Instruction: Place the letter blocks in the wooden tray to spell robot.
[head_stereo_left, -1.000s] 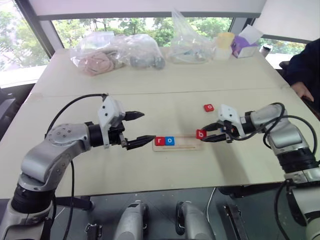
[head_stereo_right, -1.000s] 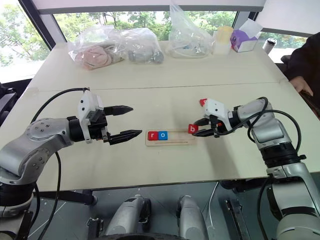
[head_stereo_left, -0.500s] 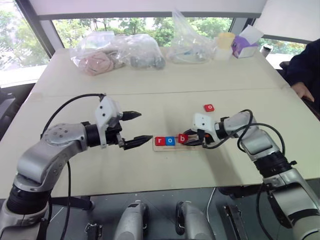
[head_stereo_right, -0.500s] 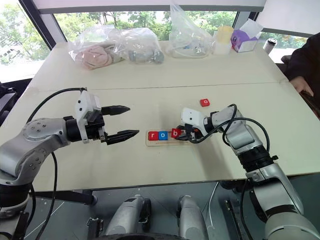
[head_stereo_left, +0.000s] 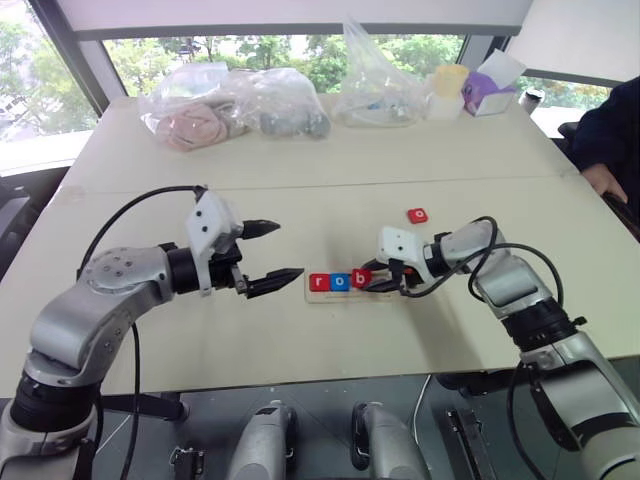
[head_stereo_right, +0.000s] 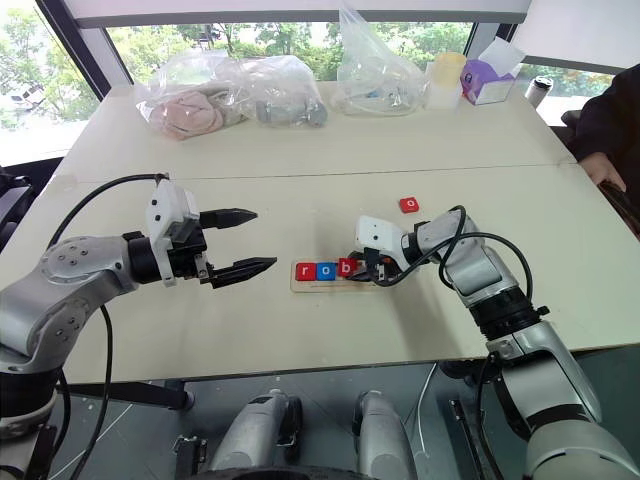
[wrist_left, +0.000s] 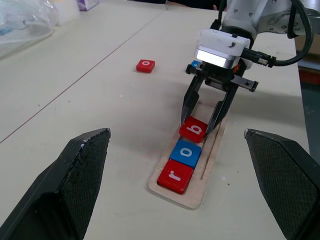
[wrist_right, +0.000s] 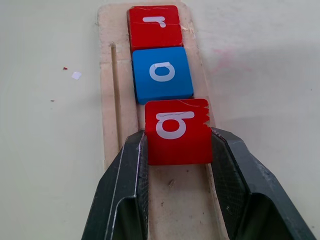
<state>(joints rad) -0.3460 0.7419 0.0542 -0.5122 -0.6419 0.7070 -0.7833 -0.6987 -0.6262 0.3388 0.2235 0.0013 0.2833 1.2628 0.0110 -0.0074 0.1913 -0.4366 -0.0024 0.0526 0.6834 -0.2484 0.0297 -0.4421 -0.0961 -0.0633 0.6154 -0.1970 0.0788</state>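
The wooden tray is lying flat near the middle of the counter, and it's already holding a red r block at the end nearer the left arm with a blue o block sitting right next to it, touching. The red b block is sitting in the third spot, just beside the blue o, and the right end effector is pinching it from both sides with its two black fingers pressed against the block's edges over the tray. From the wrist camera the b looks like it's down in the tray channel, but I honestly can't tell if it's fully resting on the wood or hanging a hair above it. Another red o block is lying on its own on the bare counter, well apart from the tray, further back toward the right arm's side. The left end effector is hovering off the tray's r end with its fingers spread wide, gripping nothing. At the far edge of the counter there are some clear plastic bags stuffed with things, plus a purple box and a pale cup in the corner.
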